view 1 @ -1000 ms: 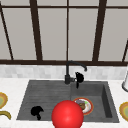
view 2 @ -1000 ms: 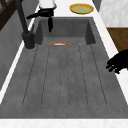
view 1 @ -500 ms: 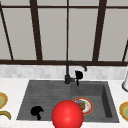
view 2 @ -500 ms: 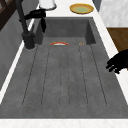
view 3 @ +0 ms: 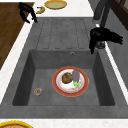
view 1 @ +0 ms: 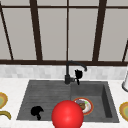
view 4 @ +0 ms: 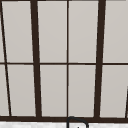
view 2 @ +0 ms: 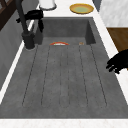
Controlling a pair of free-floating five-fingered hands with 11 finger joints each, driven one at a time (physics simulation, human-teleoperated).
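My left hand (view 1: 37, 111) hovers over the front left corner of the grey sink's ribbed drainboard (view 2: 65, 75), fingers relaxed and drooping, holding nothing. The left side view has this left hand (view 2: 118, 63) at the front rim, and the right side view has the left hand (view 3: 27, 10) at the far end. My right hand (view 1: 78, 74) hangs beside the black faucet (view 1: 68, 72), fingers pointing toward the back wall and thumb pointing down near its base lever. I cannot tell whether this right hand (view 3: 105, 36) touches it. A red-rimmed plate with food (view 3: 70, 80) lies in the basin. A red ball (view 1: 67, 115) sits at the front.
A small round scrap (view 3: 38, 91) lies in the basin's corner. On the left counter are a yellow plate (view 3: 55, 4) and a banana (view 3: 40, 10). On the right counter are another yellow plate (view 2: 81, 8) and a white jar (view 2: 47, 3). A dark-framed window (view 4: 67, 62) stands behind.
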